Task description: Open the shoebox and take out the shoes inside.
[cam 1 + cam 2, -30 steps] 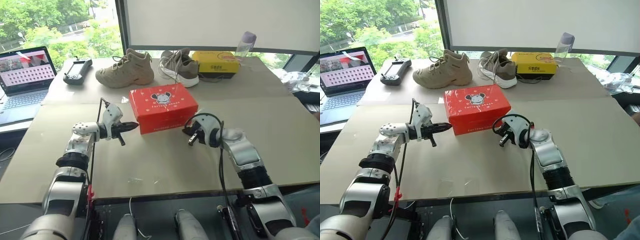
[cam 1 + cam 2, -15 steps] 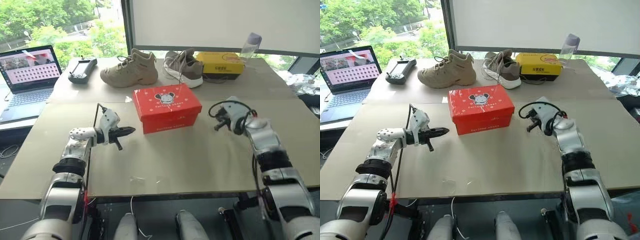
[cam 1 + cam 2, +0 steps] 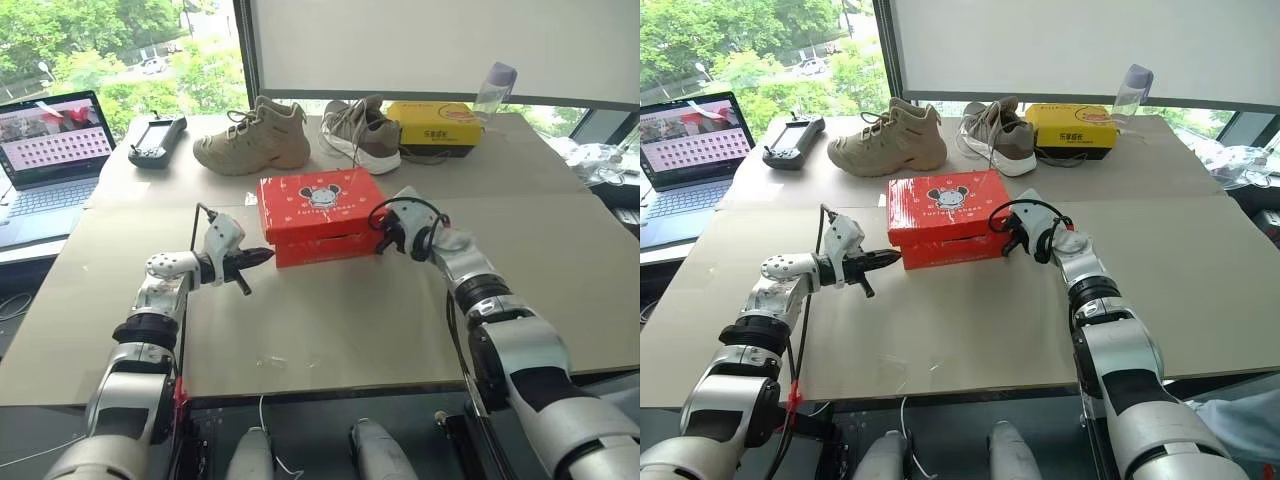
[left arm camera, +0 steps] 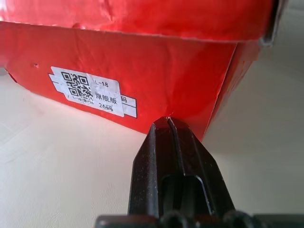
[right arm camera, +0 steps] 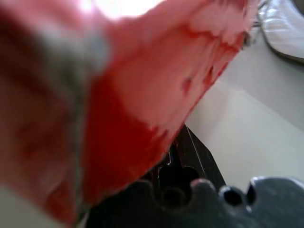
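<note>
Bracing shoebox point(image 3: 322, 218) mid-counter point(image 3: 330, 320): left claw point(image 3: 262, 255) clenched, tip touching end wall; right claw point(image 3: 1008, 240) clenched at opposite end under lid. Advising slow upward pry, base pinned.

We see the red shoebox point(image 3: 322, 218) in the middle of the table point(image 3: 340, 320), its lid slightly raised along the front edge. Our left gripper point(image 3: 262, 254), jaws shut, points at the box's front left corner. Our right gripper point(image 3: 383, 243) presses against the box's front right corner. Behind the box stand a tan boot point(image 3: 252, 138), a grey sneaker point(image 3: 360, 132) and a yellow box point(image 3: 432, 125). A laptop point(image 3: 52, 150) sits at far left.
</note>
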